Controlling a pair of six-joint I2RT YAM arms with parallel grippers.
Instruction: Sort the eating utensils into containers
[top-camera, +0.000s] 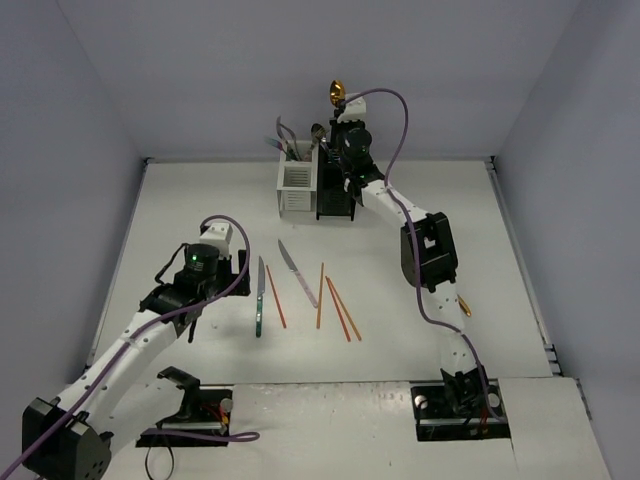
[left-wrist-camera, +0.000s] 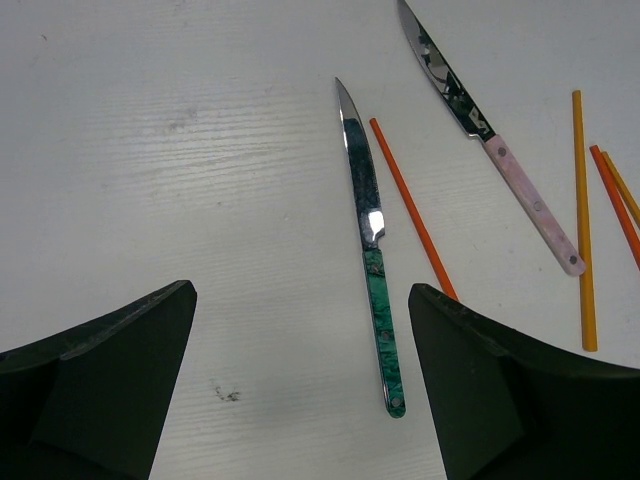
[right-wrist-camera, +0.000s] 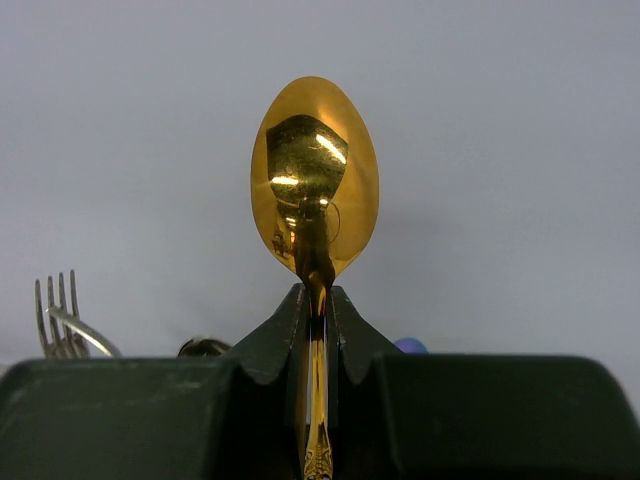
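With left gripper (left-wrist-camera: 300, 340) spread wide over the teal-handled knife (left-wrist-camera: 375, 270) lying mid-table, straddle the handle alone, clear of the orange chopstick (left-wrist-camera: 412, 205) just beside it. At the far edge, skip the white caddy (top-camera: 297, 190) and its fork (right-wrist-camera: 58, 310); centre over the black caddy (top-camera: 333, 195). Lower the gold spoon (right-wrist-camera: 315, 180), pinched bowl-up in the right gripper (right-wrist-camera: 316, 310), straight down before releasing.

The spoon (right-wrist-camera: 315, 175) in the right arm's jaws is shiny gold. Between the left arm's jaws, the green knife (left-wrist-camera: 371, 240) has a marbled teal handle and silver blade. Past the right-hand jaw, the pink knife (left-wrist-camera: 488, 138) has a mottled pale handle and the chopsticks (left-wrist-camera: 412, 205) are orange
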